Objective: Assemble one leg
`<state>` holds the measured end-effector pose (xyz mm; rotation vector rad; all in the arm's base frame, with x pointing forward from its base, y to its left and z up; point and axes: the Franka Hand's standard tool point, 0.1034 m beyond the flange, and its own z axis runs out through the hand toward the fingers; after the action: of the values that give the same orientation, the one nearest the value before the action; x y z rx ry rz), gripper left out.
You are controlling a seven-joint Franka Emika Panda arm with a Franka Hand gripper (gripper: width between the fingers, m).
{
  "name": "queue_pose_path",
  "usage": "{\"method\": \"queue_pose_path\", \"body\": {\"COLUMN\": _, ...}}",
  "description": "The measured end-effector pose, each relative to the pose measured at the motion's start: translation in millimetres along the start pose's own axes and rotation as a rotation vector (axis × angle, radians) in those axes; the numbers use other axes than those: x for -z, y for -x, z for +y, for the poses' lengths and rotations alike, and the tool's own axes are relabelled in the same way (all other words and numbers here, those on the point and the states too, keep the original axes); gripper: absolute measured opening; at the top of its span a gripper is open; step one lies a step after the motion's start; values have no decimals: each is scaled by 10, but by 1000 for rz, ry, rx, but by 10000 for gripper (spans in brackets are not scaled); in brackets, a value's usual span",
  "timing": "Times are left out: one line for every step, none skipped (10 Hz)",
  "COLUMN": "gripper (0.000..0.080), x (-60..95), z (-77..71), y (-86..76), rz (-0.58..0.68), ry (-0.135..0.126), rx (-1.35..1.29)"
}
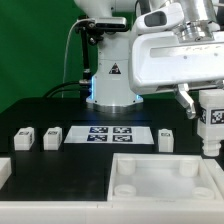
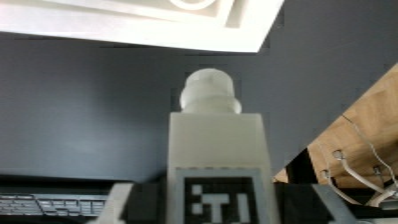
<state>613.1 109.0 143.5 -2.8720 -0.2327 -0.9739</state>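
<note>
My gripper (image 1: 208, 108) is shut on a leg (image 1: 212, 122), a small white block with a black-and-white tag, and holds it upright above the far right corner of the large white tray-like piece (image 1: 150, 180). In the wrist view the held leg (image 2: 215, 150) sits between the fingers (image 2: 139, 200), with its tag facing the camera and its rounded peg pointing away. A corner of the white tray-like piece (image 2: 160, 25) lies beyond it. Three more legs lie on the table: two at the exterior view's left (image 1: 24, 137) (image 1: 52, 137) and one at the right (image 1: 167, 138).
The marker board (image 1: 108, 133) lies flat between the loose legs, in front of the arm's base (image 1: 112, 80). A small white piece (image 1: 4, 170) lies at the exterior view's left edge. A wooden edge (image 2: 365, 120) shows in the wrist view.
</note>
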Motion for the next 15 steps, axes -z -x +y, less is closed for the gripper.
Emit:
{"method": "queue_pose_path", "body": {"gripper": 291, "x": -12, "z": -4, "y": 19, "rz": -3, "ry": -1, "rx": 0}}
{"method": "queue_pose_path", "body": {"gripper": 291, "x": -55, "z": -50, "y": 90, "rz": 0, "ry": -2, "rx": 1}}
{"method": "queue_pose_path", "body": {"gripper": 291, "x": -153, "z": -59, "y": 160, "rz": -16, "ry": -5, "rx": 11}}
{"method": "queue_pose_path", "body": {"gripper": 291, "x": -247, "z": -14, "y": 163, "rz": -19, "ry": -2, "rx": 10}}
{"method": "queue_pose_path", "body": {"gripper": 291, "x": -315, "z": 27, "y": 188, "rz": -25, "ry": 0, "rx": 8}}
{"method": "queue_pose_path", "body": {"gripper": 291, "x": -363, "z": 34, "y": 225, "rz": -29, "ry": 0, "rx": 6}}
{"method": "queue_pose_path", "body": {"gripper": 291, "x": -429, "z": 53, "y": 289, "rz": -40, "ry": 0, "rx": 5}}
{"method": "queue_pose_path", "body": {"gripper": 291, "x": -468, "z": 97, "y": 326, "rz": -47, "ry": 3, "rx": 2}}
{"method": "queue_pose_path", "body": {"gripper": 291, "x": -492, "z": 104, "y": 369, "rz": -52, "ry": 3, "rx": -1}}
{"method": "queue_pose_path", "body": {"gripper": 291, "x": -497, "z": 96, "y": 367, "rz": -43, "ry": 3, "rx": 0}}
{"method": "queue_pose_path", "body": {"gripper": 291, "x": -497, "z": 98, "y": 367, "rz": -43, "ry": 3, "rx": 0}}
{"method": "queue_pose_path", "body": {"gripper": 291, "x": -492, "z": 97, "y": 368, "rz": -46, "ry": 3, "rx": 0}}
{"method": "queue_pose_path", "body": {"gripper": 291, "x": -478, "z": 92, "y": 379, "rz": -55, "ry": 1, "rx": 1}}
{"method": "queue_pose_path", "body": {"gripper": 291, "x": -461, "z": 91, "y": 391, "rz": -57, "ry": 1, "rx": 2}}
{"method": "queue_pose_path", "body": {"gripper": 291, "x": -455, "z": 88, "y": 418, "rz": -61, "ry": 1, "rx": 3}}
